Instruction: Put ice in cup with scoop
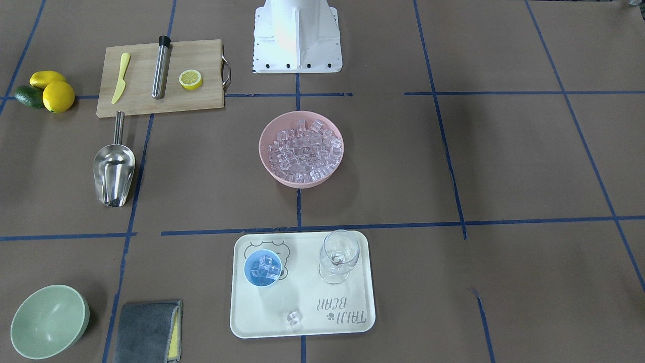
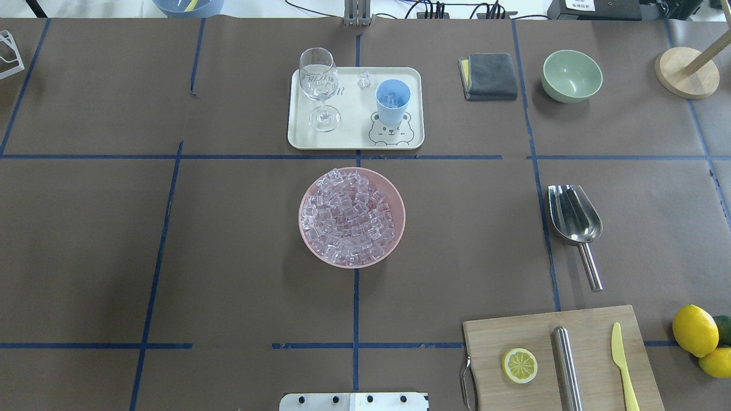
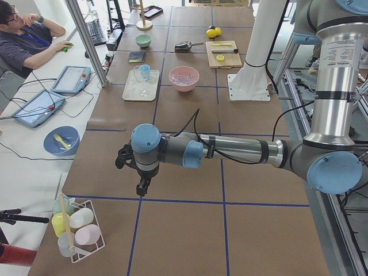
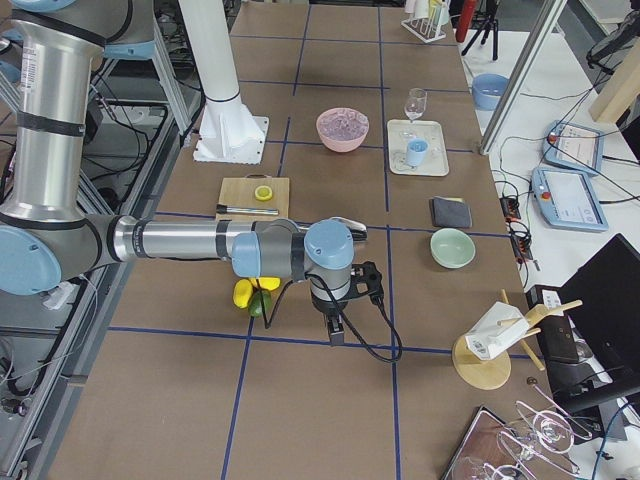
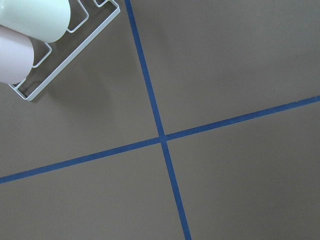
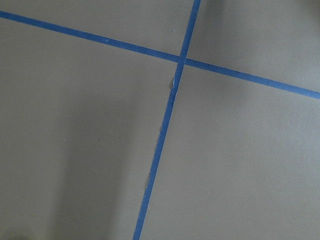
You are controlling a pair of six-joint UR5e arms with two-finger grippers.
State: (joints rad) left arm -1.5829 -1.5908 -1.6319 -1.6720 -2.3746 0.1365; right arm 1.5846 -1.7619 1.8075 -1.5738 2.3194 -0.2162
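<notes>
On the tray (image 1: 262, 312), the cup (image 1: 250, 268) holds ice (image 1: 267, 269)

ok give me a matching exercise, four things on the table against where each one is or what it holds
Things:
1 scoop
2 cup
3 pink bowl
4 lemon half

Places or states:
a on the cutting board
b on the tray, a few ice cubes inside
c lying on the bare table
d heaped with ice cubes

Pairs: 1-c, 2-b, 3-d, 4-a
</notes>
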